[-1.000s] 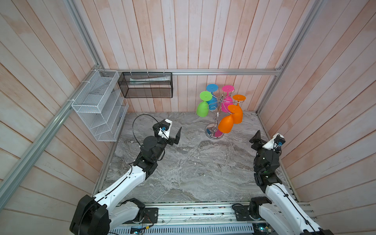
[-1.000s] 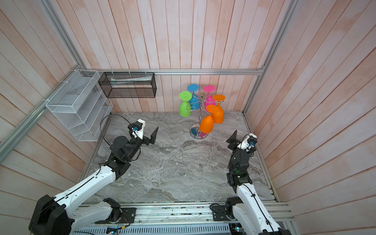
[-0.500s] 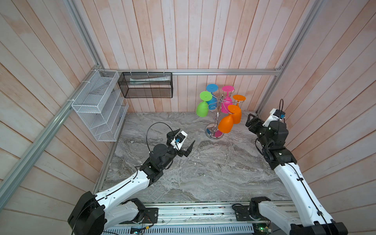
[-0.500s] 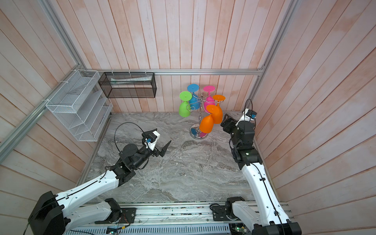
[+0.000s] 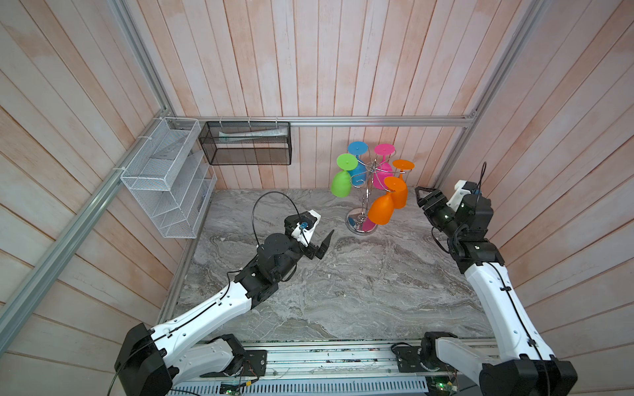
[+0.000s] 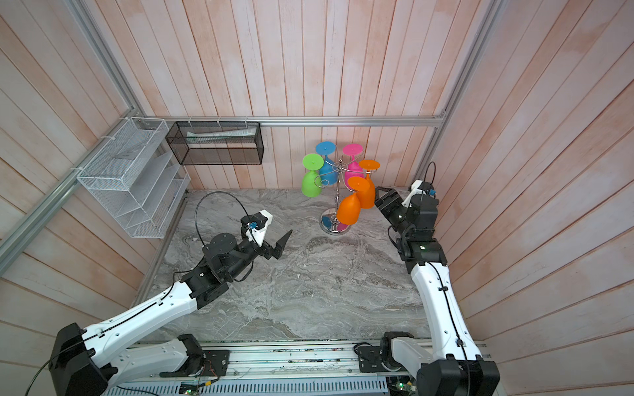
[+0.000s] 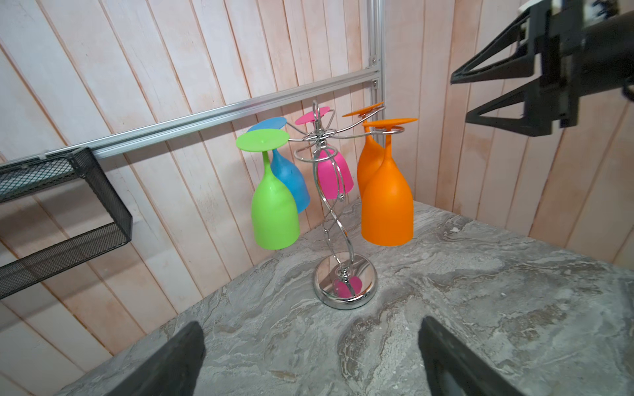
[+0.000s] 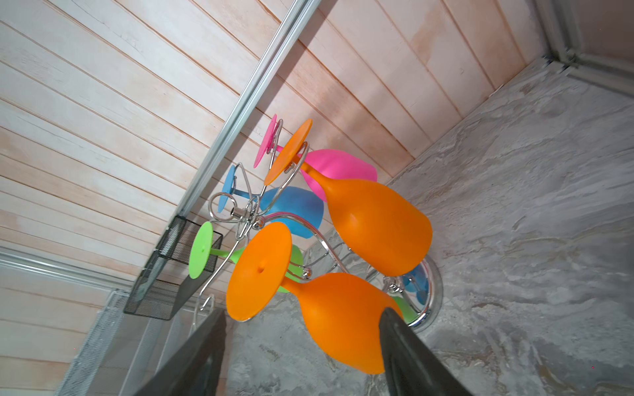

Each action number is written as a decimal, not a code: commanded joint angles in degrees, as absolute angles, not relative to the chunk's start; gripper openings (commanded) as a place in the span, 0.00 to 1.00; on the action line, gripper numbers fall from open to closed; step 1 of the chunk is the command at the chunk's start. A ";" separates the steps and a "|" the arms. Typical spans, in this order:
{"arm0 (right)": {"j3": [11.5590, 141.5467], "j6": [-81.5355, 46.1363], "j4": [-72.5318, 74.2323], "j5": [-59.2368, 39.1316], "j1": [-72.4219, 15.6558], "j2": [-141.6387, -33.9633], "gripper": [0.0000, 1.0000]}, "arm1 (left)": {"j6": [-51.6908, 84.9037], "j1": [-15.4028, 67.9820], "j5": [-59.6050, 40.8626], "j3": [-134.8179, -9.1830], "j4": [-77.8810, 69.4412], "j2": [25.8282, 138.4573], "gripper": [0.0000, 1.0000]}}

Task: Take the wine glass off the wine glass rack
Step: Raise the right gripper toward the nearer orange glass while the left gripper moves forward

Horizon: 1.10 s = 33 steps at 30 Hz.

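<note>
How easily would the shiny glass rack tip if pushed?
Probably easily if pushed high: the wine glass rack is tall, thin-stemmed, on a small round base. Five hanging glasses likely make it top-heavy. Pushed low, it might slide on the smooth tabletop instead.

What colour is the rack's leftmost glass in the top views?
Green glass, clearest in the left wrist view.

Five wine glasses (image 7: 387,202), one wine glass rack (image 7: 329,277), one white basket (image 5: 164,178), one black basket (image 5: 245,144)
</note>
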<state>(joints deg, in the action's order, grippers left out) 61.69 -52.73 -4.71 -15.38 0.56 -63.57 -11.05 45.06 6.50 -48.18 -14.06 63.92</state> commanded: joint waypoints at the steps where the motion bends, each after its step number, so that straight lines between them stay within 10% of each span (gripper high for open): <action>1: 63.10 -58.62 -1.06 -23.69 2.03 -66.34 0.68 | -11.56 45.40 0.73 -48.31 -10.95 62.70 0.99; 33: 63.11 -73.82 14.69 -33.67 2.46 -76.64 0.42 | -14.85 46.05 0.99 -37.53 -18.85 57.65 0.99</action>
<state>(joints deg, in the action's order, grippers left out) 63.18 -72.23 11.35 -32.45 2.35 -75.99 -13.98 45.82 0.47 -38.33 -17.67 57.74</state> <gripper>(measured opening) 0.437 0.988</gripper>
